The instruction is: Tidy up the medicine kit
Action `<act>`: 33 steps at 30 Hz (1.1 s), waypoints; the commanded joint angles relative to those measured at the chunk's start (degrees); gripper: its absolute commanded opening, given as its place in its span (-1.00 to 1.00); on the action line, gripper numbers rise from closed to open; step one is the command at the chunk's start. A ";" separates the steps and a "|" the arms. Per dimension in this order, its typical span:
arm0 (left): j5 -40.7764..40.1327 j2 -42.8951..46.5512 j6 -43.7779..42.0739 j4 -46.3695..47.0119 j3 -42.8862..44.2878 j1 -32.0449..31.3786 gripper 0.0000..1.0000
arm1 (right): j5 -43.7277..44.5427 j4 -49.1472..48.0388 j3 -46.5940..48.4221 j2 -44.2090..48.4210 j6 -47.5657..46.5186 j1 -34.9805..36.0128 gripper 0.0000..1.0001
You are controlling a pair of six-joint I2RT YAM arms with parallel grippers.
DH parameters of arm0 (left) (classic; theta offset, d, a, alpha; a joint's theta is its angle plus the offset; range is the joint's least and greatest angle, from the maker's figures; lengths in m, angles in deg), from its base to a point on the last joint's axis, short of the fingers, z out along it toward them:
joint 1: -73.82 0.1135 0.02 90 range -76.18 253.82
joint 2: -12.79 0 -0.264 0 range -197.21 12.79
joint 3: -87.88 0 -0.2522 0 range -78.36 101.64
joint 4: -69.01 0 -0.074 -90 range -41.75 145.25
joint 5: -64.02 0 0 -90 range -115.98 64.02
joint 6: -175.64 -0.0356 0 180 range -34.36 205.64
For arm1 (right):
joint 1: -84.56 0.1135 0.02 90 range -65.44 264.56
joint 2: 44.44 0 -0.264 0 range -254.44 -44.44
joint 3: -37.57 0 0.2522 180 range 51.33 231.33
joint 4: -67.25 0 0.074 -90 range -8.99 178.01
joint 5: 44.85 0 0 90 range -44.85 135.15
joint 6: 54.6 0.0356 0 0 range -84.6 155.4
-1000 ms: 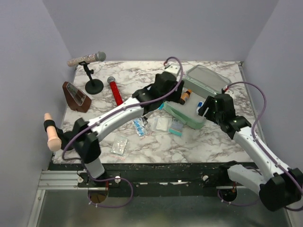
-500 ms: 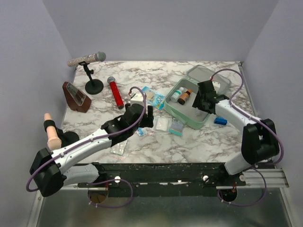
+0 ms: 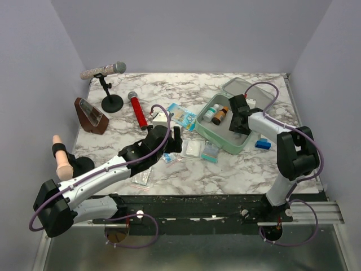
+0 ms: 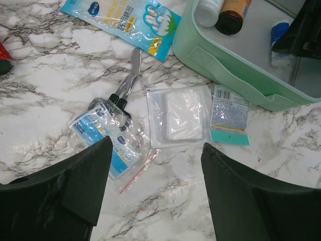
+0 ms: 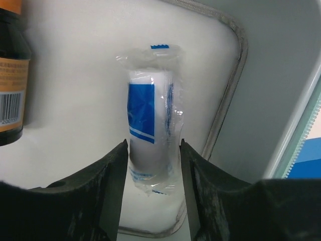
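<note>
The medicine kit (image 3: 224, 144) is a mint-green case, open, with its lid (image 3: 243, 89) lying back. It holds a white bottle (image 3: 210, 114) and an amber bottle (image 3: 221, 114). My right gripper (image 3: 238, 121) is inside the case. In the right wrist view it (image 5: 153, 143) is closing on a wrapped white-and-blue bandage roll (image 5: 150, 100) lying on the case floor, next to the amber bottle (image 5: 10, 75). My left gripper (image 3: 176, 137) is open and empty. In the left wrist view it (image 4: 156, 148) hovers over the table just short of a gauze packet (image 4: 178, 115).
A teal packet (image 4: 229, 116), a bagged alcohol pad (image 4: 108, 138), metal scissors (image 4: 128, 85) and a blue-white packet (image 4: 125, 15) lie left of the case. A small blue box (image 3: 262, 144) lies right of it. A red microphone (image 3: 138, 110), a mic stand (image 3: 111, 103) and a wooden metronome (image 3: 90, 114) stand at the back left.
My left arm has drawn back from the case to above the packets. My right gripper has moved into the case and shifted slightly left over the last half second.
</note>
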 commanded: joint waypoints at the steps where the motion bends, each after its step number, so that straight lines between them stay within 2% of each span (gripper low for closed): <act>1: -1.17 -0.43 0.74 1.12 -0.54 0.06 0.64 | -2.42 0.29 0.91 0.25 1.27 -0.31 0.01; 9: -0.90 -0.17 1.36 0.59 -1.24 0.06 0.63 | -10.87 -3.58 3.98 0.52 8.12 -0.31 -0.22; 17: -0.73 0.62 2.50 -0.46 -2.21 0.06 0.62 | -12.54 -7.26 7.32 -4.58 13.84 -0.49 -0.28; 20: -0.64 0.45 2.50 -0.81 -2.38 0.06 0.62 | -13.60 -6.04 9.52 -7.13 14.63 -0.49 -0.19; 24: -0.81 0.53 2.50 -1.16 -2.73 0.06 0.62 | -12.90 -5.69 9.44 -7.49 15.60 -0.49 0.24; 27: -0.81 0.36 2.50 -0.99 -3.09 0.06 0.62 | -12.72 -6.30 8.65 -6.44 16.48 -0.57 0.47; 33: -0.81 -0.35 2.50 -0.99 -3.09 -0.03 0.62 | -13.68 -8.41 6.10 -0.47 16.74 -0.49 0.68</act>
